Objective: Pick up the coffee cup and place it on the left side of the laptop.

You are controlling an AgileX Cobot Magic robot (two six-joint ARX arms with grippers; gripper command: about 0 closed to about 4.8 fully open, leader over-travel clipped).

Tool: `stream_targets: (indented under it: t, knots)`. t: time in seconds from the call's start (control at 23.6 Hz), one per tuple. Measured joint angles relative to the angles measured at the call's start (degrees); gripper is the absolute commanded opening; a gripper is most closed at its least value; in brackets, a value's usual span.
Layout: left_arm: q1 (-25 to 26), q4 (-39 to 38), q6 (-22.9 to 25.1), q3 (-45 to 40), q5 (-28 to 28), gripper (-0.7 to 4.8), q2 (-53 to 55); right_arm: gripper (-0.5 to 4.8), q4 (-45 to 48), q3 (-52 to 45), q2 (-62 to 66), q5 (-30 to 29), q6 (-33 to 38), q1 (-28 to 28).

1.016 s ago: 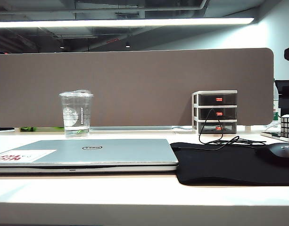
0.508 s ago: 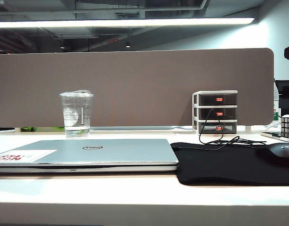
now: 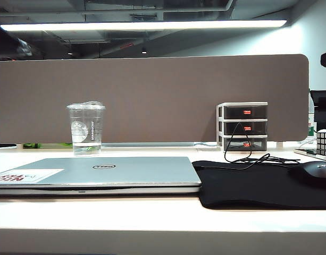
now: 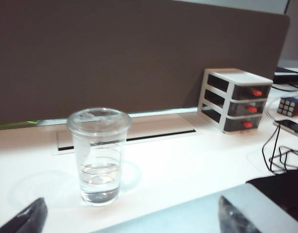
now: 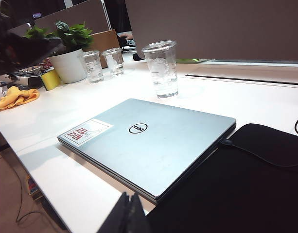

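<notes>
the coffee cup (image 3: 86,128) stands upright on the white surface (image 3: 152,212) behind the closed laptop (image 3: 99,172), near its left half and apart from its back edge, with a little clear liquid in the bottom. the left gripper (image 4: 131,216) hangs above the laptop's far edge facing the cup, its two fingertips (image 4: 27,218) spread wide with the cup between their lines of sight but well short of them, so it is released and holds nothing. the step in hand looks like the approach for the pick: to do it well the gripper should go in level, centred on the cup, and close around the middle of the tapered wall below the lid (image 4: 99,120), gently, since thin plastic will likely flex and a squeeze near the rim could pop the lid; lifting straight up would keep the liquid from sloshing, and the carry should clear the laptop's corner before setting down on the bare surface to the left of it. the right gripper (image 5: 131,213) sits low over the black mouse pad (image 3: 248,183) in front of the laptop, its fingers pressed together on nothing. in the outside view only a dark blur in the top left corner shows the left gripper, and the right gripper is out of sight there; the cup's logo is hard to read in the left wrist view, and only the tips of that gripper show
</notes>
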Motion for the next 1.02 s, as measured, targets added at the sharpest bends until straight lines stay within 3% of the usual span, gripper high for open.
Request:
stream_targets:
  t: [0.21,0.47,0.85,1.02]
  knots:
    - [0.0,2.3,3.4,6.2,2.6,4.79,11.5,0.00,0.0,0.0,0.0,0.0,0.0,0.0]
    - [0.1,2.5,4.0,14.5,2.7,4.79,21.9,0.00,0.0,0.0,0.0,0.0,0.0,0.0]
    - [-0.2,3.5,4.3,17.6,-1.7,4.79,25.9,-0.01,0.0,0.0,0.0,0.0,0.0,0.0]
    - [-0.1,3.8,9.5,19.1,-0.2,4.79,28.1,-0.01,-0.1,0.0,0.0,0.0,0.0,0.0]
